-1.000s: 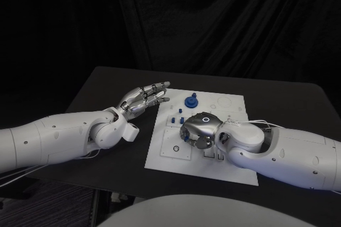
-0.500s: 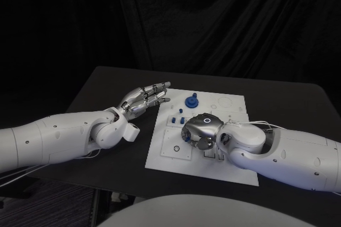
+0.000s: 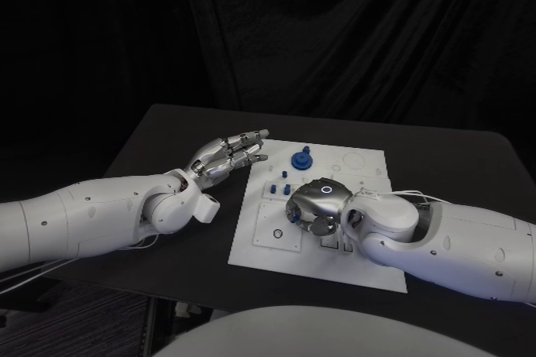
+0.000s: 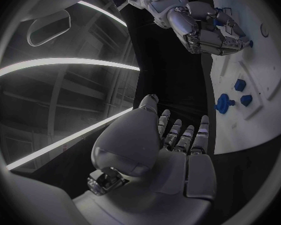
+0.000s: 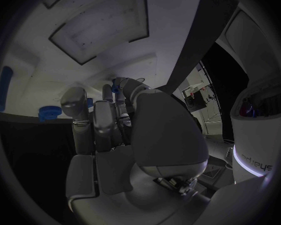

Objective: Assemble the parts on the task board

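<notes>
Task board: the task board (image 3: 268, 252) lies flat at the middle of the table (image 3: 167, 132), long side running from 6 to 12 o'clock in your head view, so both arms can reach it.
Parts at the far end: a round blue part (image 3: 300, 159) stands near the board's 12 o'clock edge, with smaller blue parts (image 3: 275, 188) just toward 6 o'clock of it; in the left wrist view you see the same cluster (image 4: 224, 104) on the white plate.
Right hand: your right hand (image 3: 314, 206) is held above the centre of the board, fingers curled in over a bit of blue (image 5: 116, 88). You cannot tell whether it grips that piece or only touches it. Judged from the posture, it is holding a part over its seat.
Left hand: your left hand (image 3: 227, 156) hovers off the board's 9 o'clock edge, fingers apart and holding nothing, likely parked clear of the working arm.
Risk: the curled fingers hide the seat, so misalignment would be hard to spot from the head view.
</notes>
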Available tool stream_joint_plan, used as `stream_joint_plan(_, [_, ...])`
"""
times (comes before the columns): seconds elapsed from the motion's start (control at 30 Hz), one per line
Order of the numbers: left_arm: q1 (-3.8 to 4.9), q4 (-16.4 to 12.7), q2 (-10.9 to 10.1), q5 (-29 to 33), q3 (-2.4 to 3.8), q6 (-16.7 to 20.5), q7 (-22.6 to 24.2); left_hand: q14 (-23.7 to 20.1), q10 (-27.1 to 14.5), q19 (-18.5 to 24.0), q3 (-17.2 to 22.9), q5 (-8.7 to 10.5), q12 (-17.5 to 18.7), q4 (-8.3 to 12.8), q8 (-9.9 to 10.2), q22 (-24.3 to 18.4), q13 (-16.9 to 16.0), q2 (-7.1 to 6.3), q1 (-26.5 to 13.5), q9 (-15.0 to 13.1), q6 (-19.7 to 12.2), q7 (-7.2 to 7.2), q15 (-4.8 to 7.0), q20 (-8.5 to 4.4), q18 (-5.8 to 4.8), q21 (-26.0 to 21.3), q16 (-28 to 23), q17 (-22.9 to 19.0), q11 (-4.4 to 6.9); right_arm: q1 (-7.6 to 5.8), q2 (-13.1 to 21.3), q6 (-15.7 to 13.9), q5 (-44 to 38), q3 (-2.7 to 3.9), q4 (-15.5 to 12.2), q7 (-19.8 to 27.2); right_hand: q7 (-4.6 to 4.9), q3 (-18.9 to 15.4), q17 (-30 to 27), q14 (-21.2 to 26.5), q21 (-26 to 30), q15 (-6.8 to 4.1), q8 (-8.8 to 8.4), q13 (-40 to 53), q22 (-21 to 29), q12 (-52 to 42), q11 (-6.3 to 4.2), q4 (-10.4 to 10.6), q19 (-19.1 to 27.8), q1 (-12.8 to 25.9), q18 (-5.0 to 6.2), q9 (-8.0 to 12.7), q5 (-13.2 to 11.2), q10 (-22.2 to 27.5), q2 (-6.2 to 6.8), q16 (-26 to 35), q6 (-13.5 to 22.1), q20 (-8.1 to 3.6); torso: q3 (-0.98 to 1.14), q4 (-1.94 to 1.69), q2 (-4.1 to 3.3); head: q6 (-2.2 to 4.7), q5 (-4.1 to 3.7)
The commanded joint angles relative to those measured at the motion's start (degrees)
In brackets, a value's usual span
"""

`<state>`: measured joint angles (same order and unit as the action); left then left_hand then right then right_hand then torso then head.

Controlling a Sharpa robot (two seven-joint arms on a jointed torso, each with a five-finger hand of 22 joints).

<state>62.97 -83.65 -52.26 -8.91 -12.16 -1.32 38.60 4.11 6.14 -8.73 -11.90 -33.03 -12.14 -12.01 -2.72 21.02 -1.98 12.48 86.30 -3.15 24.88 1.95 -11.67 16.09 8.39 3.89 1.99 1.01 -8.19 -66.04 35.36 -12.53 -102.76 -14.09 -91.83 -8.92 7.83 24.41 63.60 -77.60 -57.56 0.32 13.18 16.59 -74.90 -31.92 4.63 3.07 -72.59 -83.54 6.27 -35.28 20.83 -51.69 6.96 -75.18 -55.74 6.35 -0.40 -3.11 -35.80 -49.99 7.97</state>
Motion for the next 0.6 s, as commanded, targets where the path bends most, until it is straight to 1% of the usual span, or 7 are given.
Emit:
stream_joint_plan(0.03, [-0.10,-0.05,0.13,0.31,0.06,-0.78,0.43,-0.47,-0.45,0.41,0.19,0.03,0.29,0.00,0.00,-0.09,0.00,0.53,0.12,0.08,-0.13,0.11,0.04,0.04,0.11,-0.35,-0.36,-0.06,-0.05,0.15,-0.07,0.66,-0.48,-0.03,0.09,-0.26,0.22,0.03,-0.08,0.19,0.34,0.28,-0.72,-0.12,-5.93,0.32,0.21,-0.32,0.55,-0.41,0.60,0.11,0.11,0.19,0.01,0.24,0.99,0.16,-0.01,-0.01,0.00,-0.01,0.05])
stream_joint_plan(0.07, [-0.10,-0.04,0.13,0.31,0.06,-0.79,0.43,-0.47,-0.45,0.41,0.19,0.03,0.29,0.00,0.00,-0.09,0.00,0.53,0.12,0.08,-0.13,0.11,0.04,0.04,0.11,-0.35,-0.36,-0.06,-0.05,0.15,-0.11,0.62,-0.48,-0.03,0.11,-0.21,0.27,0.06,-0.13,0.24,0.45,0.35,-1.12,-0.17,-5.91,0.43,0.27,-0.27,0.62,-0.32,0.61,0.25,-0.09,0.33,0.05,0.27,1.60,0.21,-0.01,0.00,0.00,-0.01,0.08])
stream_joint_plan(0.13, [-0.11,-0.03,0.14,0.31,0.06,-0.81,0.41,-0.47,-0.45,0.41,0.19,0.03,0.29,0.00,0.00,-0.09,0.00,0.53,0.12,0.08,-0.13,0.11,0.04,0.04,0.11,-0.35,-0.36,-0.06,-0.05,0.15,-0.19,0.51,-0.48,-0.03,0.16,-0.06,-0.05,0.41,-0.45,0.49,0.90,0.56,-3.79,-0.32,-5.81,0.88,0.49,0.01,0.86,0.10,0.67,1.55,-1.28,1.15,0.36,0.45,5.40,0.45,-0.01,-0.02,-0.01,-0.01,0.08])
stream_joint_plan(0.2, [-0.12,-0.01,0.15,0.31,0.06,-0.82,0.40,-0.52,-0.53,0.45,0.23,0.10,0.36,0.00,0.01,-0.18,0.01,0.57,0.10,0.09,-0.17,0.08,0.03,0.08,0.16,-0.38,-0.37,-0.06,-0.10,0.15,-0.27,0.40,-0.48,-0.03,0.19,0.10,-1.04,0.47,-0.80,0.74,1.54,1.18,-6.09,-0.50,-5.63,1.48,1.17,0.54,1.18,0.80,0.69,2.89,-3.20,2.63,0.86,0.65,8.79,0.79,-0.01,-0.02,0.00,-0.01,0.06])
stream_joint_plan(0.3, [-0.13,0.00,0.18,0.31,0.06,-0.84,0.35,-0.52,-0.53,0.45,0.23,0.10,0.36,0.00,0.01,-0.18,0.01,0.57,0.10,0.09,-0.17,0.08,0.03,0.08,0.16,-0.38,-0.37,-0.06,-0.10,0.15,-0.37,0.35,-0.48,-0.03,0.22,0.27,-1.60,0.23,-1.20,1.06,2.28,1.60,-7.15,-0.45,-5.43,1.67,1.68,1.27,1.47,1.61,0.78,4.05,-5.58,4.13,1.38,0.82,9.59,1.33,-0.01,-0.03,0.02,-0.01,0.07])
stream_joint_plan(0.37, [-0.13,0.02,0.23,0.31,0.06,-0.82,0.28,-0.53,-0.57,0.46,0.30,0.21,0.36,0.02,-0.13,-0.21,0.01,0.63,0.12,-0.01,0.52,-0.07,0.02,0.12,0.20,-0.39,-0.37,-0.06,-0.16,0.15,-0.43,0.36,-0.48,-0.03,0.24,0.38,-2.04,0.01,-1.48,1.29,2.81,1.79,-7.67,-0.38,-5.29,1.74,1.91,1.58,1.67,1.90,0.86,4.64,-6.45,5.09,1.66,0.96,10.08,1.55,-0.02,-0.02,-0.01,-0.01,0.09])
stream_joint_plan(0.6, [-0.16,0.11,0.31,0.31,0.06,-0.85,0.16,-0.53,-0.60,0.49,0.32,0.25,0.39,0.03,-0.18,-0.29,0.01,0.65,0.13,-0.06,0.79,-0.13,0.02,0.13,0.22,-0.41,-0.37,-0.06,-0.18,0.15,-0.51,0.61,-0.48,-0.03,0.41,0.49,-2.47,-0.27,-2.16,1.85,3.95,2.00,-8.49,-0.13,-5.02,1.55,2.20,1.91,2.13,1.98,1.05,5.67,-6.89,6.71,1.94,1.32,10.89,1.85,-0.02,-0.01,0.00,-0.01,0.08])
